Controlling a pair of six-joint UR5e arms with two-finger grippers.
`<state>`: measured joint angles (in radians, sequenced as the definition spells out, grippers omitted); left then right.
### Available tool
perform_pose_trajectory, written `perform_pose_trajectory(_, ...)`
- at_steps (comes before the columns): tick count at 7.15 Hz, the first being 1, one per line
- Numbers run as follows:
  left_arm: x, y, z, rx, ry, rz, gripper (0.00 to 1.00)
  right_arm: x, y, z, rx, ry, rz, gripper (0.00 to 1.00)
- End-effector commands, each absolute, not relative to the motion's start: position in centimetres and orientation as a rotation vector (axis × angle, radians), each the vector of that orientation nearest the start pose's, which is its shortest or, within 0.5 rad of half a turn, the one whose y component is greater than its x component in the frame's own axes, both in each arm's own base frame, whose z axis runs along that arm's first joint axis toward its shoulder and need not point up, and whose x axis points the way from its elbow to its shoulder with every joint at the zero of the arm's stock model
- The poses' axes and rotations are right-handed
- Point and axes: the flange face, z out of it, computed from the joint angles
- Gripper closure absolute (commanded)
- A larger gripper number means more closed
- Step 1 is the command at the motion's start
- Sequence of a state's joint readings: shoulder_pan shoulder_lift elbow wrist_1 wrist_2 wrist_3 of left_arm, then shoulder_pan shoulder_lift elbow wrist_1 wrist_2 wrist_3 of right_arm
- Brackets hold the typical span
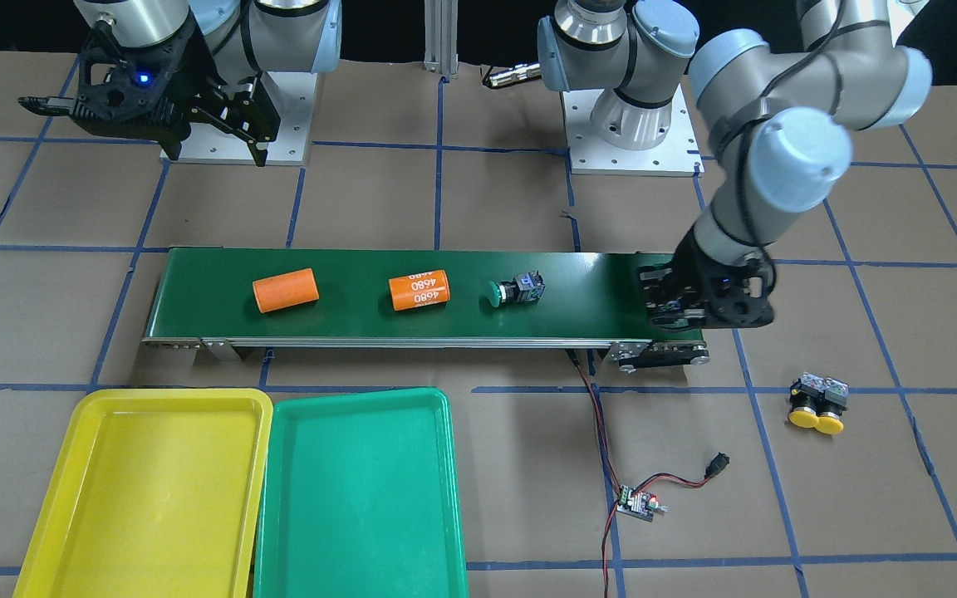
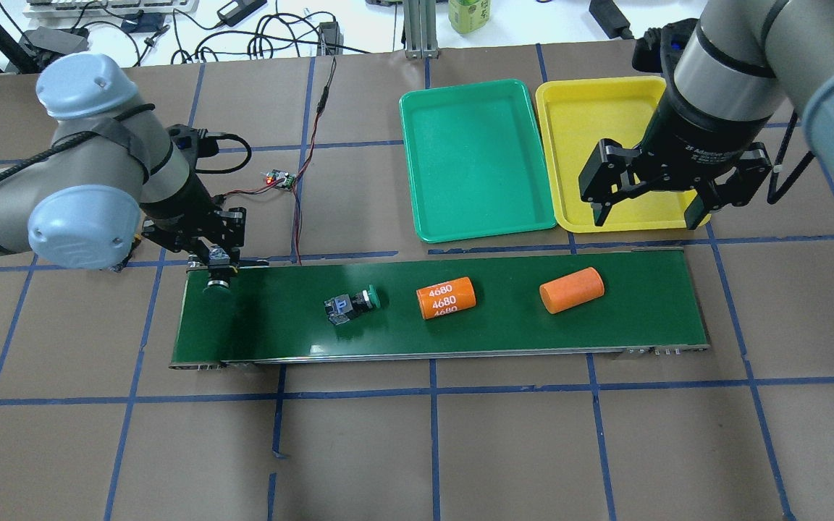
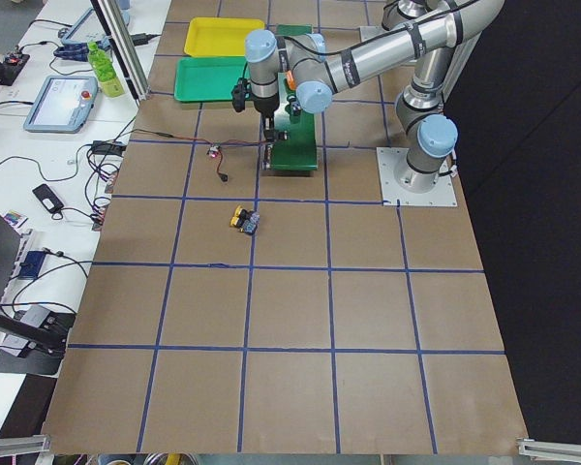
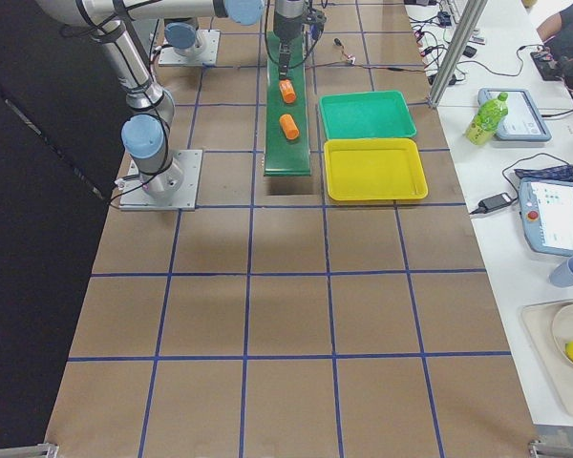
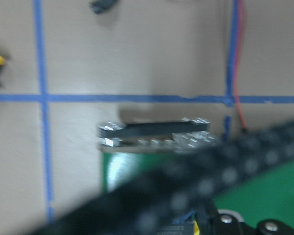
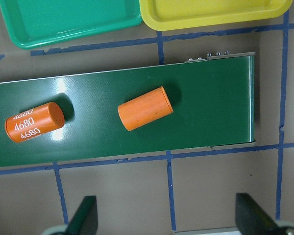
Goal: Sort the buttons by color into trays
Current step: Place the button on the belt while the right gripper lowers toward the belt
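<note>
- The left gripper is clamped on a green-capped push-button with a black-grey body, right at the left end of the long dark-green conveyor belt. Can't tell if it touches the belt.
- Further along the belt, a second green-capped button lies on its side. Past it are an orange cylinder marked 4680 and a plain orange cylinder.
- The right gripper hangs with jaws spread wide, gripping nothing, high above the conveyor belt.
- The shallow green plastic tray sits just beside the yellow one.
- Two yellow-capped buttons sit touching each other on the brown table, off the belt, near the left gripper.
</note>
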<state>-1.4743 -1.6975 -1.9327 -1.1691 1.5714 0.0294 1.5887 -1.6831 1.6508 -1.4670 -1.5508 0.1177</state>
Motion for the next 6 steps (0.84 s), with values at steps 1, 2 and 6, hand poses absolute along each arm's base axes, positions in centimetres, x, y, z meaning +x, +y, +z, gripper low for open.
perform_pose_trajectory(1, -10.0, -48.6, 25.6, -0.130, 3.138, 0.144, 0.19, 14.3, -43.6, 49.2, 0.316, 3.110, 0.099, 0.00)
perform_pose_trajectory(2, -10.3, -48.0, 26.0, -0.123, 3.138, 0.145, 0.00, 14.4, -44.0, 48.9, 0.425, 3.096, 0.079, 0.00)
perform_pose_trajectory(6, 0.1, -56.6, 31.6, -0.053, 3.129, 0.053, 0.00, 14.5, -46.4, 48.1, 0.678, 3.042, -0.020, 0.00)
